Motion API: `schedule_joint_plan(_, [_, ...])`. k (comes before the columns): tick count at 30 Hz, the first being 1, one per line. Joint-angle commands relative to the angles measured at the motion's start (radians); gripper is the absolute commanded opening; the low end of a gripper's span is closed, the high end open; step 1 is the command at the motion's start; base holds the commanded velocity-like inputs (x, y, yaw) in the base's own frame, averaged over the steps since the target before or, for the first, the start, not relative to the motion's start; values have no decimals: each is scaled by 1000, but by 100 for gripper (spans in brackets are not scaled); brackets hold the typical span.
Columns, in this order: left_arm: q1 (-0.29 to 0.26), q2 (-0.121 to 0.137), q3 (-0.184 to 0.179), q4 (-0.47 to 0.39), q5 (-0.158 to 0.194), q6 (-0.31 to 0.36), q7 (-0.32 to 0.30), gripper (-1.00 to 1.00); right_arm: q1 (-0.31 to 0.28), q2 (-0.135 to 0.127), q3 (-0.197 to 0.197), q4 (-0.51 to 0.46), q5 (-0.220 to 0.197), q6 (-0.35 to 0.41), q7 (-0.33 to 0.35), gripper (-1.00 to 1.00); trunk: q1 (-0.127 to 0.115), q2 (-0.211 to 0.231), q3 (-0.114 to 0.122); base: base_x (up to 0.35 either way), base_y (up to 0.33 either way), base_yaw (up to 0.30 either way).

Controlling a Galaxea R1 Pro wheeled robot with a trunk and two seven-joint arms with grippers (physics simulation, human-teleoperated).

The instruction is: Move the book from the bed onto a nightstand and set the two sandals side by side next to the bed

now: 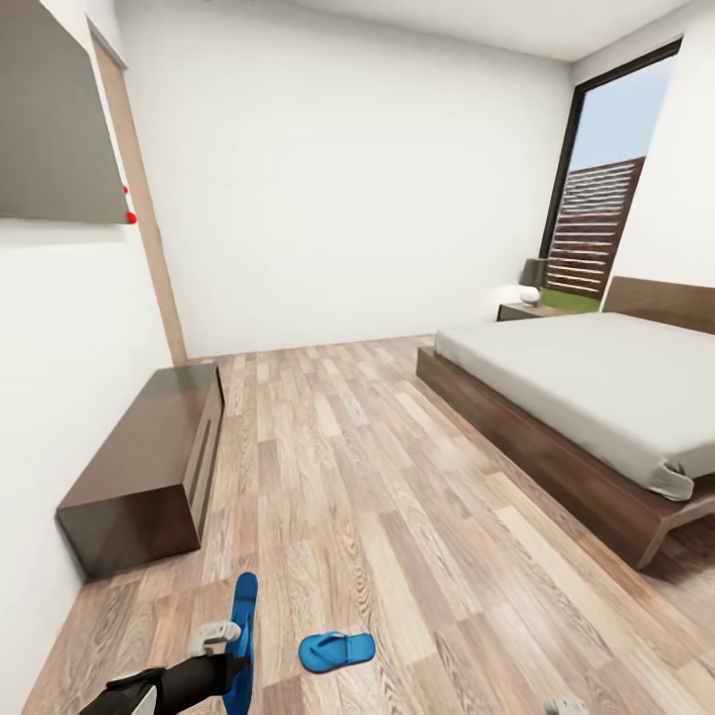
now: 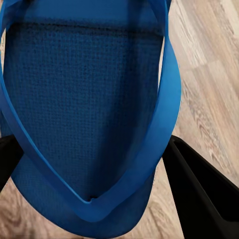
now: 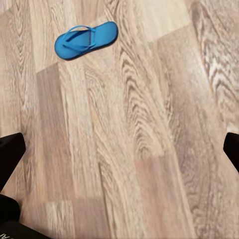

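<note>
Head view: the left gripper (image 1: 230,650) sits low at the near edge of the wood floor (image 1: 377,497), with one blue sandal (image 1: 241,636) standing edge-up against it, evidently carried. The second sandal (image 1: 337,650) lies flat on the boards just beside it, well apart from the bed (image 1: 586,387), which stands at the right with a bare grey mattress; no book is discernible on the visible part. A nightstand (image 1: 526,311) stands beyond the bed's head by the window, carrying a lamp (image 1: 533,278). A long low cabinet (image 1: 149,467) runs along the left wall. Left wrist view: the held sandal (image 2: 84,99) lies close before the lens, strap side up, with the dark fingers (image 2: 199,194) flanking its toe end and clamped on it. Right wrist view: the right gripper (image 3: 119,164) hangs over bare floor, fingers spread apart and holding nothing, with the loose sandal (image 3: 85,40) some way ahead. Assessed risk: the hold is on one end of a thin, flexible sole, so the sandal may swing or slip free during travel toward the bed; set down askew, it would not lie parallel to its mate.
</note>
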Motion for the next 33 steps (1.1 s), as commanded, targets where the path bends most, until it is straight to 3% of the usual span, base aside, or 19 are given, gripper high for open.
schedule_joint_plan(1, [-1,0,6,-1,3,9,-5,-100,0,0,-8,-2,1,11,6,100,0,0,-1,0,0,286])
schedule_joint_plan(33, [-1,0,6,0,3,9,-5,-100,0,0,-8,-2,1,10,6,100,0,0,-1,0,16,286])
